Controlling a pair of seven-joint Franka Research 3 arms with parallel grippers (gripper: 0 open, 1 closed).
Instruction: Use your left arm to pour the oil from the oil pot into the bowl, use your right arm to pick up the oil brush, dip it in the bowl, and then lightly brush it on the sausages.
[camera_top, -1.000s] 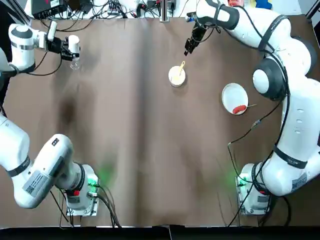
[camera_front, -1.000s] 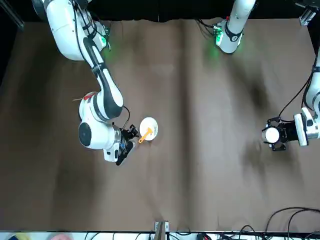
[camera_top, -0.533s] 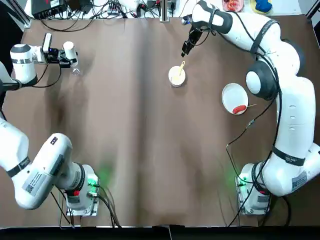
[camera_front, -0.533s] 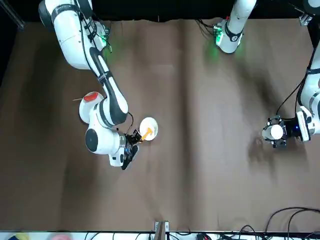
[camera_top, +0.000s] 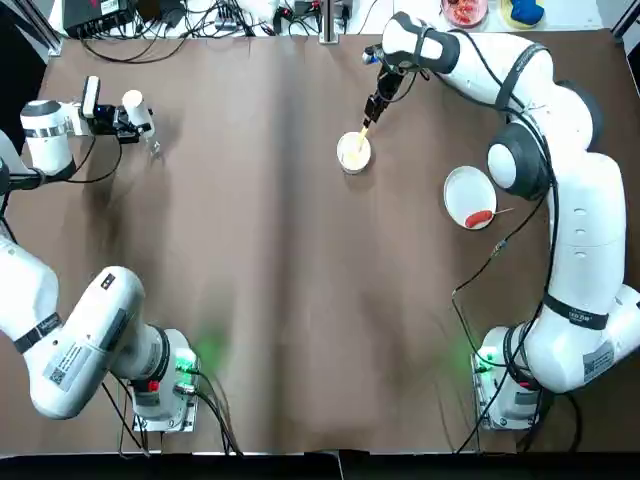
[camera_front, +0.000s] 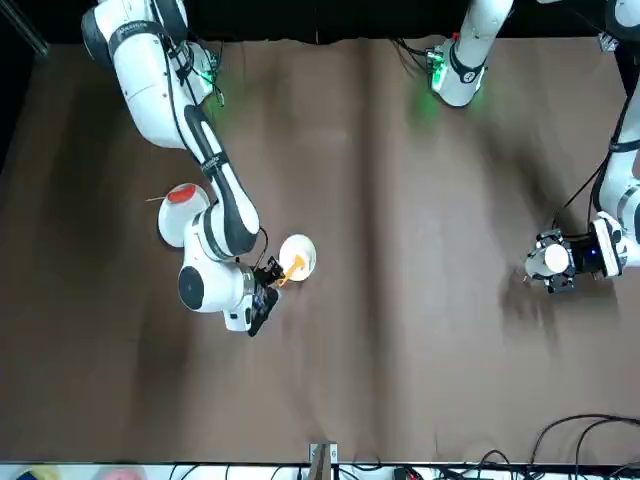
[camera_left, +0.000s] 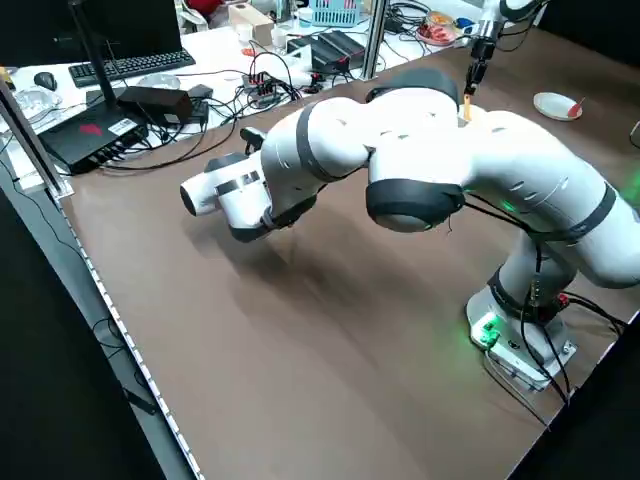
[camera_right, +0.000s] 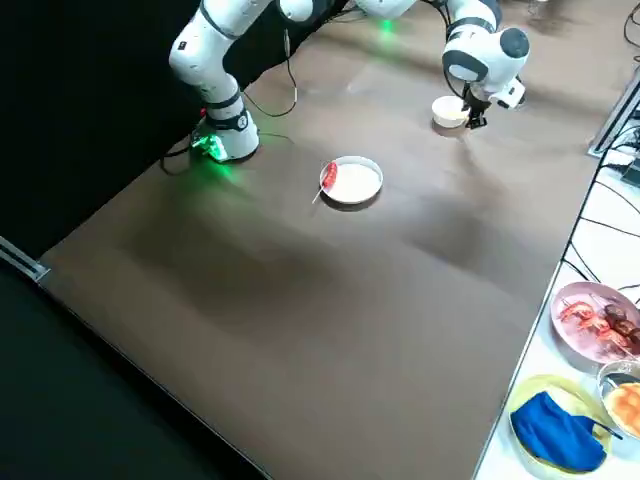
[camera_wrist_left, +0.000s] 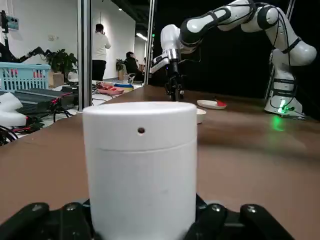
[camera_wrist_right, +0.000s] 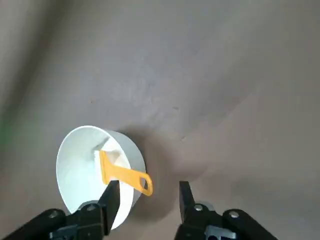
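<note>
The white-capped oil pot (camera_wrist_left: 140, 165) sits in the left tool (camera_wrist_left: 145, 210), far left; the orange brush (camera_wrist_right: 120, 172) leans in the white bowl (camera_wrist_right: 75, 170); the red skewered sausage (camera_top: 479, 217) lies right, on a plate (camera_top: 465, 190).

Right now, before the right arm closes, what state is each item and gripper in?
White-capped oil pot: held in left gripper, at the table's far left.
Round white bowl: upright on the table.
Yellow-orange brush: leaning in bowl, ungrasped.
Right gripper: open, at brush handle.
Red skewered sausage: on round white plate.
</note>
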